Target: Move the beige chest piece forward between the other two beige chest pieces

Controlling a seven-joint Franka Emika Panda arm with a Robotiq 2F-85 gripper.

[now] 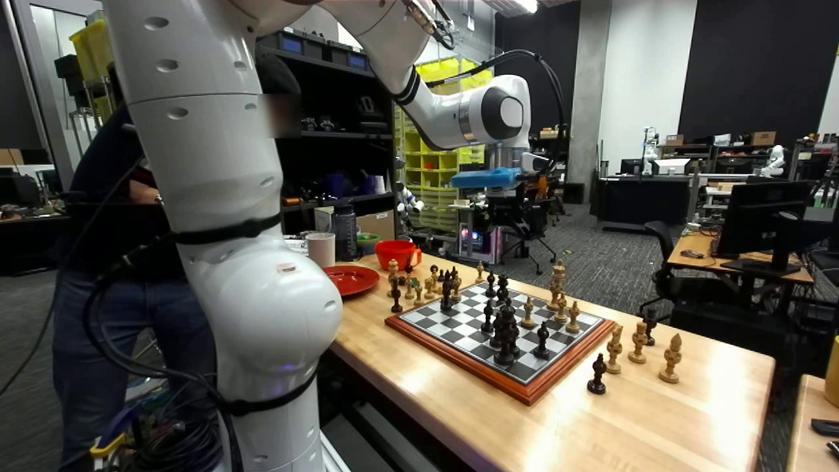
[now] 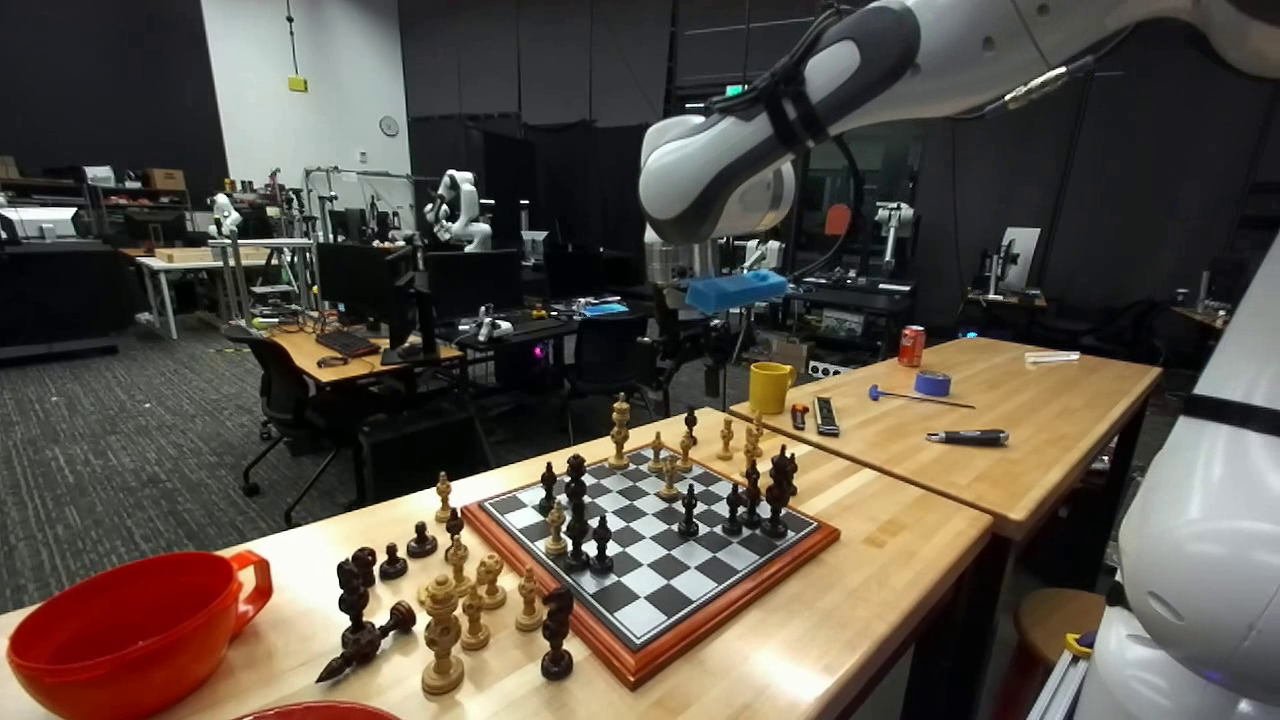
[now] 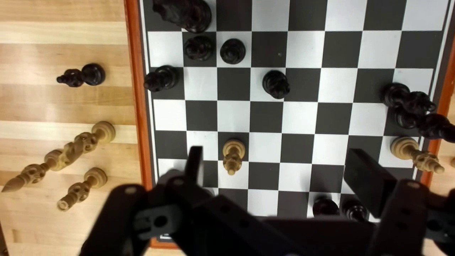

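Beige and dark chess pieces stand on a chessboard. In the wrist view one beige piece stands on a dark square between the fingers in the picture, nearer the left finger. Another beige piece stands near the board's right edge. In an exterior view, a tall beige piece and smaller beige pieces stand close together at one side. I cannot tell which piece the task means. My gripper is open and empty, high above the board; it also shows in an exterior view. Its body hides part of the board.
Dark pieces stand among the beige ones. Loose pieces stand beside the board on both sides, such as a beige one and a tall one. A red cup, a red plate and a white cup stand nearby.
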